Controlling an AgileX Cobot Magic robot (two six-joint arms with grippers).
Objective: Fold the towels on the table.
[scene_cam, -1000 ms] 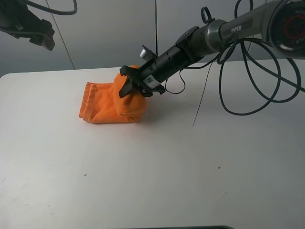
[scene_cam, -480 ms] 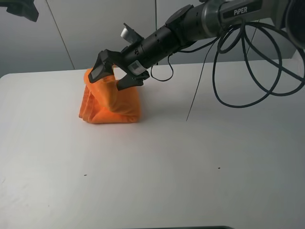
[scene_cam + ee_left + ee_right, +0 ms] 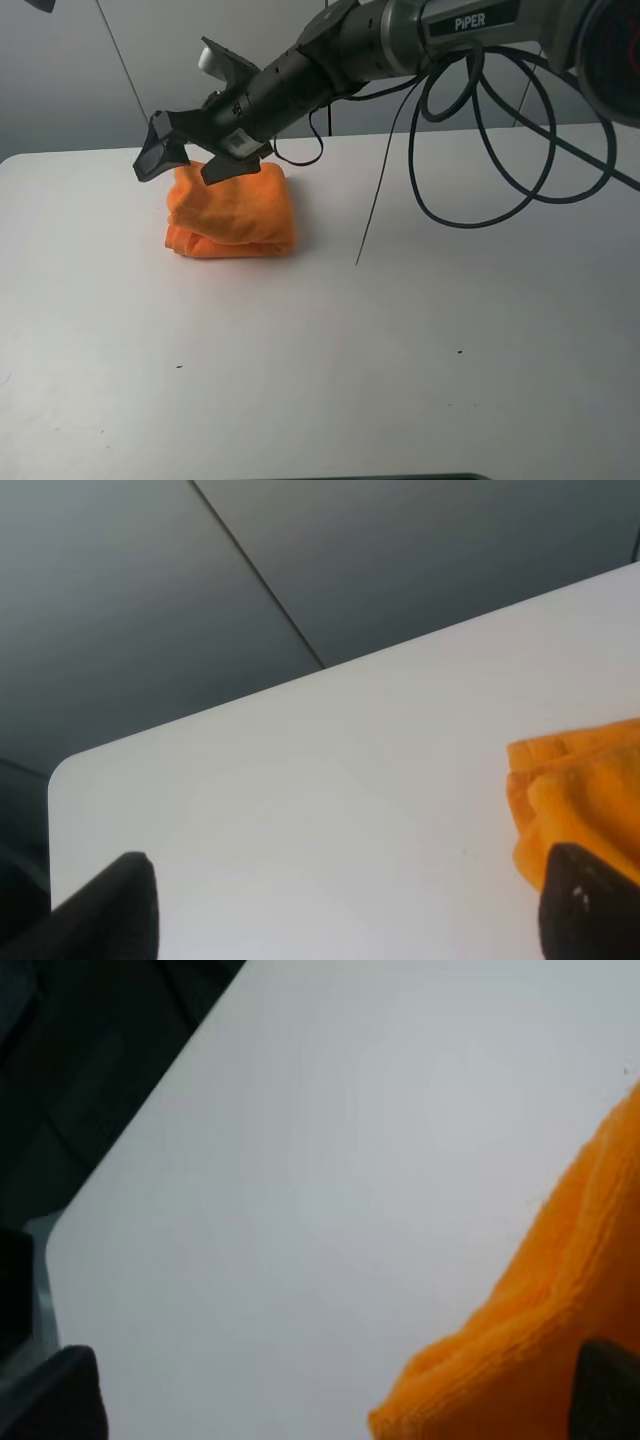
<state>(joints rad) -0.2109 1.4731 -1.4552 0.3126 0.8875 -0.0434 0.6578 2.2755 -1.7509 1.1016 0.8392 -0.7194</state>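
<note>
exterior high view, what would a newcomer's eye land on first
The bright orange towel, bunched into a folded heap, stands out on the white table, left of centre toward the far edge. Above its far-left corner hangs the right end effector, open and empty, on a black arm reaching across from the right.

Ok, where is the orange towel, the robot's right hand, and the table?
orange towel [image 3: 235, 210], high view, middle of the folded top.
right hand [image 3: 190, 152], high view, between its open fingertips.
table [image 3: 400, 350], high view, bare white surface.
</note>
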